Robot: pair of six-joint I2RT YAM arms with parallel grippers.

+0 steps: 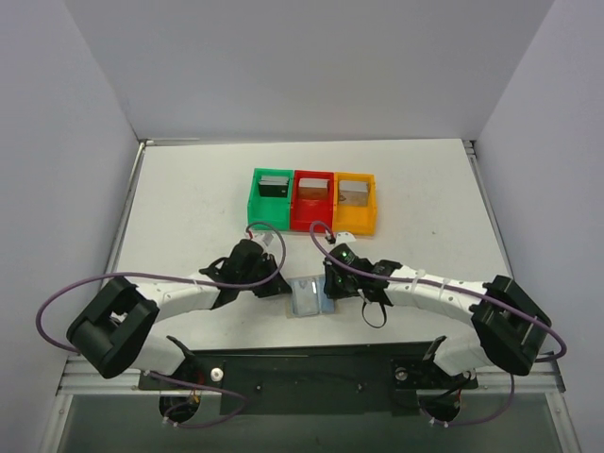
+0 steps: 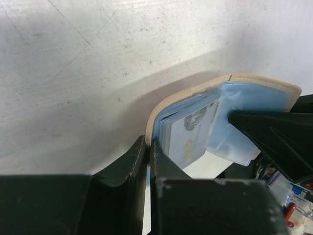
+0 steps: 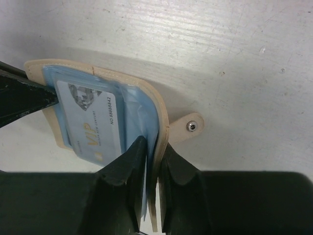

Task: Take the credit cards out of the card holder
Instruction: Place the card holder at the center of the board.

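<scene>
The tan card holder (image 1: 307,300) lies open between my two grippers near the table's front. My left gripper (image 2: 148,143) is shut on its tan left edge (image 2: 152,117). A pale blue credit card (image 2: 190,137) sits in the pocket beside that edge. My right gripper (image 3: 154,144) is shut on the holder's right cover (image 3: 164,117) and blue pocket sheet, next to the snap tab (image 3: 193,127). A light blue credit card (image 3: 90,125) marked VIP shows through the pocket. In the top view the left gripper (image 1: 283,283) and right gripper (image 1: 330,283) flank the holder.
At the back stand a green bin (image 1: 255,203), a red bin (image 1: 312,219) and an orange bin (image 1: 355,223) in a row. Each holds a card: dark (image 1: 274,185), brownish (image 1: 310,188) and grey (image 1: 353,192). White walls enclose the table on three sides.
</scene>
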